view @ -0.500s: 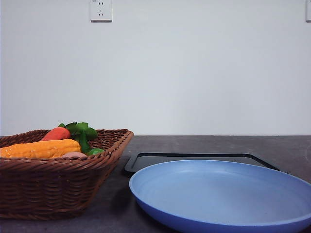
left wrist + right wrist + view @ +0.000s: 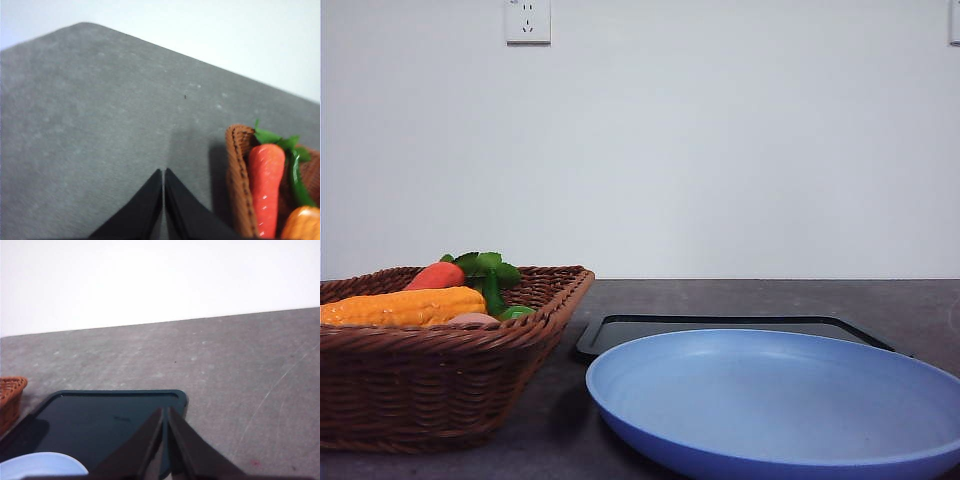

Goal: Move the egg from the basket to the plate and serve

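The brown wicker basket [image 2: 440,385] stands at the front left of the table. The pinkish egg [image 2: 473,318] just peeks over its rim, beside the orange corn cob [image 2: 405,305]. The light blue plate [image 2: 770,400] lies to the basket's right, with nothing on it. My left gripper [image 2: 163,172] is shut, over bare table beside the basket's rim [image 2: 237,175]. My right gripper [image 2: 165,412] is shut too, above the black tray [image 2: 100,425], with the plate's edge [image 2: 45,465] nearby.
A red-orange carrot [image 2: 435,275] with green leaves [image 2: 485,268] lies in the basket; the carrot [image 2: 265,180] also appears in the left wrist view. The flat black tray [image 2: 720,328] lies behind the plate. A white wall rises behind the dark grey table [image 2: 90,110].
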`<state>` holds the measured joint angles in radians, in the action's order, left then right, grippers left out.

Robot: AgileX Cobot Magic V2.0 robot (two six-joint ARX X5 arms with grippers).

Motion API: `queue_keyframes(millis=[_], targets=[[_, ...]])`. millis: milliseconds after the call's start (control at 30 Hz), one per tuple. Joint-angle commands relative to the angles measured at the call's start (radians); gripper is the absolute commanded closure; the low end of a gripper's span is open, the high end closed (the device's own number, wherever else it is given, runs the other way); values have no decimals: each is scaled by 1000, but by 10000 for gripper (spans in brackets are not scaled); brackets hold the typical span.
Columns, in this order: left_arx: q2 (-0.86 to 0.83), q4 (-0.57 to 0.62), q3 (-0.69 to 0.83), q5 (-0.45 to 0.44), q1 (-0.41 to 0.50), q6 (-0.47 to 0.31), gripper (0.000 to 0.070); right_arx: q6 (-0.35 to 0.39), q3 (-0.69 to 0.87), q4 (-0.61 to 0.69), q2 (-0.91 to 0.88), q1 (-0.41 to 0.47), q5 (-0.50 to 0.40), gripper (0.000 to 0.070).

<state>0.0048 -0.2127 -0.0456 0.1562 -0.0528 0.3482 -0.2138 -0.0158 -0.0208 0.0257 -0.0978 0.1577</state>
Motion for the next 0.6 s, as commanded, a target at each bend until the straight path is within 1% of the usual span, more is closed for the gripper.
queue_keyframes(millis=[0, 67, 133, 167, 267, 400, 567], targets=[[-2, -18, 22, 1, 0, 118, 700, -65, 2, 5, -3, -3, 0, 700], [-2, -20, 20, -22, 0, 133, 700, -111, 0, 2, -3, -3, 2, 700], [-2, -19, 15, -74, 0, 133, 700, -147, -12, -14, -3, -3, 2, 700], [-2, -19, 12, -102, 0, 133, 700, -152, -19, -21, -3, -3, 2, 700], [-1, -23, -7, -205, 0, 133, 700, -155, -63, -91, -1, -3, -2, 700], [22, -44, -57, -255, 0, 136, 700, -153, -139, -188, 25, -2, -5, 700], [117, -58, -138, -362, 0, 136, 700, -137, -249, -239, 114, -3, -3, 700]])
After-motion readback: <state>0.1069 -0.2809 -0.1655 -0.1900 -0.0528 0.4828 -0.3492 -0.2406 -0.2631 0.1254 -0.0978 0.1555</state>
